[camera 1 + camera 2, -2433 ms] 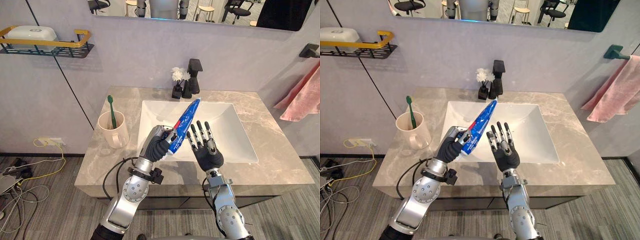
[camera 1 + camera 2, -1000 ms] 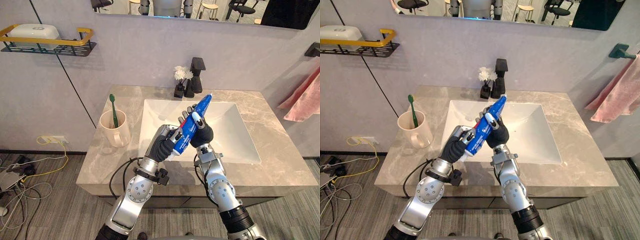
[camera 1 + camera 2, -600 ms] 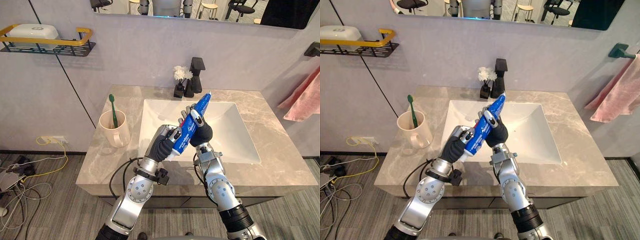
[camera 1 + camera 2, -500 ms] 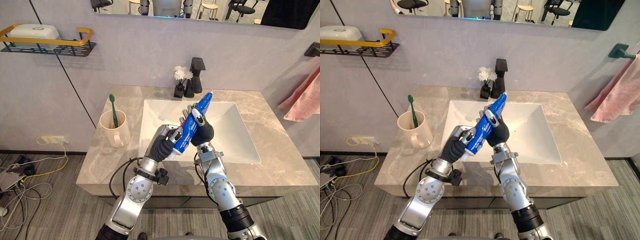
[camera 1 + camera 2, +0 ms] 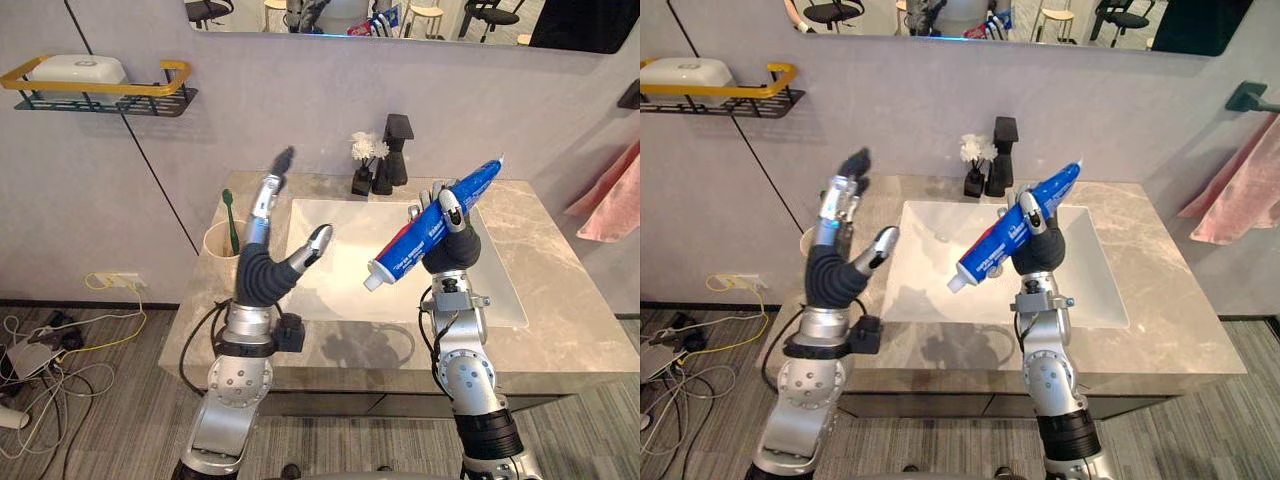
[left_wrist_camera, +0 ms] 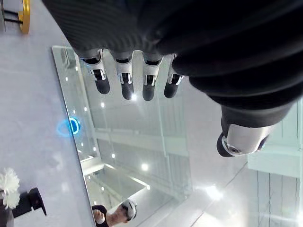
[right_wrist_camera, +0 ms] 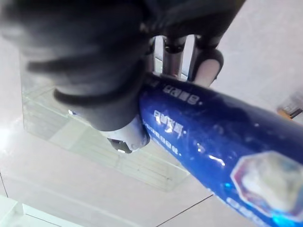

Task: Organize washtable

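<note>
My right robot hand (image 5: 449,248) grasps the toothpaste tube (image 5: 424,232) above the sink (image 5: 495,290), cap lowest; my left robot hand (image 5: 260,276) is raised, released; best, I judge, to lower it cap-first into the cup (image 5: 212,240) beside the toothbrush (image 5: 230,215).

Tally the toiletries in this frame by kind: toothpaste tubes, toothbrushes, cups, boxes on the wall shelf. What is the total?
Toothpaste tube: 1, held in the right hand
Toothbrush: 1, green, standing in the cup
Cup: 1
White box on the wall shelf: 1
Total: 4
</note>
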`<state>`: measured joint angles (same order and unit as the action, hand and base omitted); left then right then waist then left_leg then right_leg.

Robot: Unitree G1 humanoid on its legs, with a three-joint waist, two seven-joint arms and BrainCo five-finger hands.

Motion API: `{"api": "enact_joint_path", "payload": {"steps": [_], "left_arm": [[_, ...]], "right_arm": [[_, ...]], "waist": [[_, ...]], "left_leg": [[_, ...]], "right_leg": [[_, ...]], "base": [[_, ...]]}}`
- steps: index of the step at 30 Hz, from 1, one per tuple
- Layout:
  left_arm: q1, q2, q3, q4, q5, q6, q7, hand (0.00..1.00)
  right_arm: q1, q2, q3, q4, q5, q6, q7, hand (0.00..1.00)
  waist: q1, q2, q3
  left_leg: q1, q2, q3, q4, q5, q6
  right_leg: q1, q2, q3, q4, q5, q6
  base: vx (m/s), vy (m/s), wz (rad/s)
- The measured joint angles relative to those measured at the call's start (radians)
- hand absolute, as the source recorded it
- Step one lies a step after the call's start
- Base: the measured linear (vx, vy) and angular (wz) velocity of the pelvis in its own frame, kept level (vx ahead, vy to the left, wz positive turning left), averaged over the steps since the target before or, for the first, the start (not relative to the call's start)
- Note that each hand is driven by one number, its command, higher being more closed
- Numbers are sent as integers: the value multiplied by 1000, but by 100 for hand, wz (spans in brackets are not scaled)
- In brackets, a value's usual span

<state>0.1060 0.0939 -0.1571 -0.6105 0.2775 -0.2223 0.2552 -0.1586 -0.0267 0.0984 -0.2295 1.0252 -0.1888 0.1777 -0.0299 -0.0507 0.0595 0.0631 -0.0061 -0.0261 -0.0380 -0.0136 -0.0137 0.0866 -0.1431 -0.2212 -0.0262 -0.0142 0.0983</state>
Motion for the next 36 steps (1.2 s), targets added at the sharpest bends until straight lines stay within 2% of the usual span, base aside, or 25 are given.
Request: {"api": "enact_joint_path", "payload": {"steps": [5,10,13,16,19,26,36], "left_arm": [[68,-38,113,-14,-12,-1,37,0],[151,-101,288,2,-81,-2,74,0],[171,-141,413,96,-183,-4,79,0],[188,-155,495,218,-281,0,89,0],[211,-159,554,301,-323,9,94,0],[209,-160,597,550,-376,61,29,0],[187,-163,639,911,-402,101,-18,0]], "right_arm": [[50,1,-51,-14,-45,1,-4,100],[81,4,-116,-65,-76,0,-6,100],[86,12,-162,-71,-92,-2,-19,100],[101,22,-209,-71,-94,-3,-28,100],[112,22,-223,-71,-94,-3,-32,100],[123,24,-229,-71,-95,-3,-43,100],[123,24,-229,-71,-95,-7,-48,100]], "waist": [[18,0,0],[21,0,0],[29,0,0],[45,0,0],[46,0,0],[47,-2,0],[54,-7,1]], "left_leg": [[0,-1,-5,-3,1,-1],[4,1,-23,-25,14,-3],[15,3,-25,-32,14,-3],[13,3,-26,-36,14,-3],[13,2,-29,-42,14,-3],[10,2,-43,-50,14,-3],[0,2,-53,-50,13,-4]], "right_leg": [[2,-1,-7,0,-3,1],[5,0,-24,-2,-6,0],[16,0,-26,-7,-7,0],[14,0,-27,-10,-7,0],[14,0,-31,-11,-10,3],[15,-1,-50,-11,-12,4],[13,-2,-63,-11,-24,8]], "base": [[-9,-7,3],[-12,-19,11],[0,0,0],[0,0,0],[-5,-10,3],[9,-8,7],[-2,-7,4]]}}
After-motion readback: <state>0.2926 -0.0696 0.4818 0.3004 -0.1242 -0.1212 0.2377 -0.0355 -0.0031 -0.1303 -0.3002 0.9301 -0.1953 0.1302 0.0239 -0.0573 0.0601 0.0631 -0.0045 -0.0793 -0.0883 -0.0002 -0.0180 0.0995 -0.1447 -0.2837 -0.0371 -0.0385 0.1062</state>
